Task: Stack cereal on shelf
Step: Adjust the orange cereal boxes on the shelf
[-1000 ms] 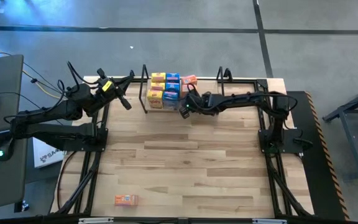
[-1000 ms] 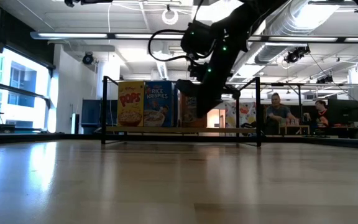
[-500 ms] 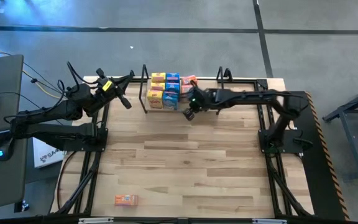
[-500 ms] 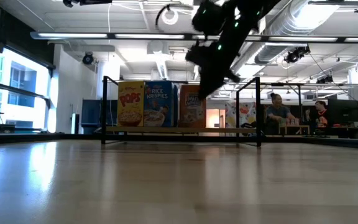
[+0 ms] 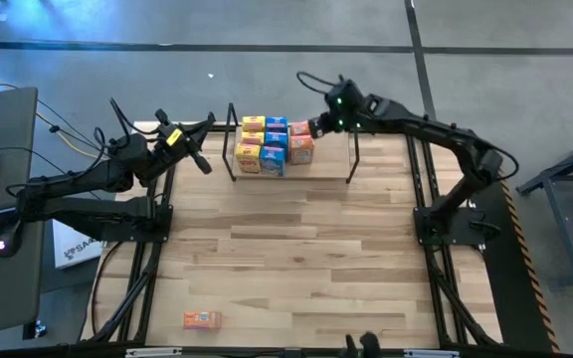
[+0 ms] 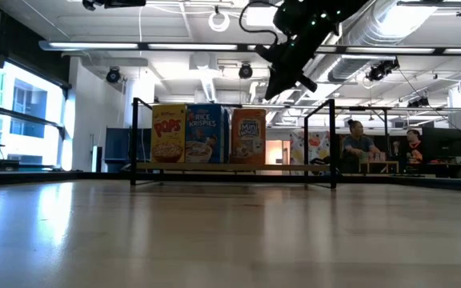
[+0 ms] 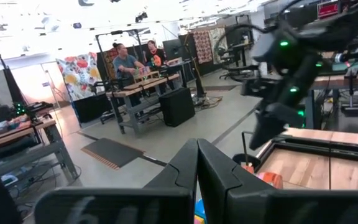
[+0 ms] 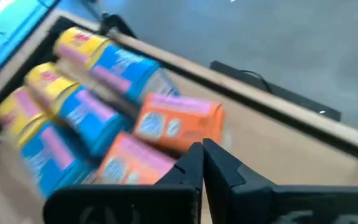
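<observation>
Hovering shut, right pincer (image 5: 318, 126) above shelved cereal (image 5: 276, 143)

Wood table (image 5: 296, 249) w/ shelf (image 5: 351, 149) of cereal boxes (image 5: 267, 144) at back; lone orange box (image 5: 202, 319) near front.

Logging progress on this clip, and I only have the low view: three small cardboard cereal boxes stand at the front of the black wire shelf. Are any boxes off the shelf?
Observer: Yes. One small orange cardboard box lies alone near the table's near edge, far from the shelf.
Operator: Where is the right gripper?
Observer: The right gripper is shut and empty, above the far end of the orange row of boxes.
Operator: And the left arm?
Observer: The left gripper waits shut beside the shelf's left end.
</observation>
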